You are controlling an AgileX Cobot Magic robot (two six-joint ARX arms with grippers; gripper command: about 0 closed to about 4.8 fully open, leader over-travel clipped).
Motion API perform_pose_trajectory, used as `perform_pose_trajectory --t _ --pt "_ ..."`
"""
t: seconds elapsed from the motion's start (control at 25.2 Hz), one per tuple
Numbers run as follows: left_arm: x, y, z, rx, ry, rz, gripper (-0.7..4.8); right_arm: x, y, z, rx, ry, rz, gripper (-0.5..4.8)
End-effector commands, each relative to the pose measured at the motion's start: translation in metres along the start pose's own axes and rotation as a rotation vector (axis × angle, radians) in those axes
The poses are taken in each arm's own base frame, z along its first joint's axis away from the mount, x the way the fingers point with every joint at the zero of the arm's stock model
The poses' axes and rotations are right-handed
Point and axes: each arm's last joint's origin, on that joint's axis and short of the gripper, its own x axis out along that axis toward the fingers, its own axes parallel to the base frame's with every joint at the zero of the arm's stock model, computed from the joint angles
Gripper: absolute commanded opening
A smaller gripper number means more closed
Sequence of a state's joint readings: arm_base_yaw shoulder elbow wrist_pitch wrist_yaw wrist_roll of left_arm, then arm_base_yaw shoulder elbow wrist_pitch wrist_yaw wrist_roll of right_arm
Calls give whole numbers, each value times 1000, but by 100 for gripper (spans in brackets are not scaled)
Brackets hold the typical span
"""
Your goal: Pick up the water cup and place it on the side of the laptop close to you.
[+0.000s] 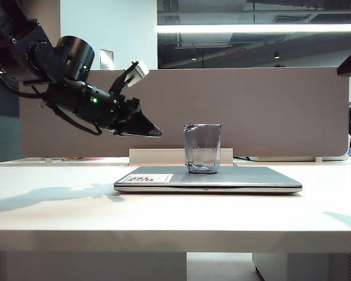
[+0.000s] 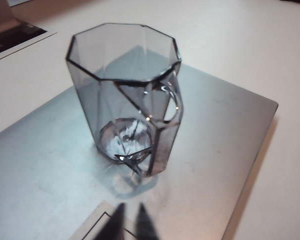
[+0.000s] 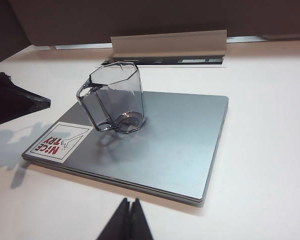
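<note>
Two sets of fingers, and neither has anything in it. My left gripper [image 2: 129, 222] shows as two dark tips with only a thin gap between them, nearly closed, empty, hanging in the air short of the water cup [image 2: 127, 95]. My right gripper [image 3: 128, 220] has its tips pressed together, also empty, raised well above the counter [image 3: 270, 150], off to the right of the laptop [image 3: 180, 135].

Out from the left fingers: the water cup stands upright on the closed laptop lid, not touched by anything, its thin handle [image 2: 172, 102] turned toward my left gripper. The white sticker with red print [image 3: 57, 142] lies at the lid corner on my left gripper's side.

By my reckoning the reach is under way and the grasp not yet made. To do it well, I need these fingers spread much wider before they arrive, wide enough to take the faceted wall. Come in level, squeeze gently since clear plastic may slip, lift straight up so the base clears the lid, then set it on the counter beside the laptop's near edge.

From the exterior view, my left arm comes in from the upper left, wrist pitched down, pointing toward the cup and well above the counter.
</note>
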State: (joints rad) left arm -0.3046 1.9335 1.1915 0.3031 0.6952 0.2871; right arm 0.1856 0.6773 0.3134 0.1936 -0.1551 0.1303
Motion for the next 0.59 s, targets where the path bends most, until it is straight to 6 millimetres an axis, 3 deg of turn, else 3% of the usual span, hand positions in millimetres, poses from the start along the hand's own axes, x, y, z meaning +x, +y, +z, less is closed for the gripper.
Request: perform_pose_trajectory --t 0.04,0.59 --pt "8 -3 1 47 -33 -38 135 0 1 3 -6 -15 7 -9" --pt "58 -9 4 62 -13 -88 135 0 0 -2 0 28 1 -9"
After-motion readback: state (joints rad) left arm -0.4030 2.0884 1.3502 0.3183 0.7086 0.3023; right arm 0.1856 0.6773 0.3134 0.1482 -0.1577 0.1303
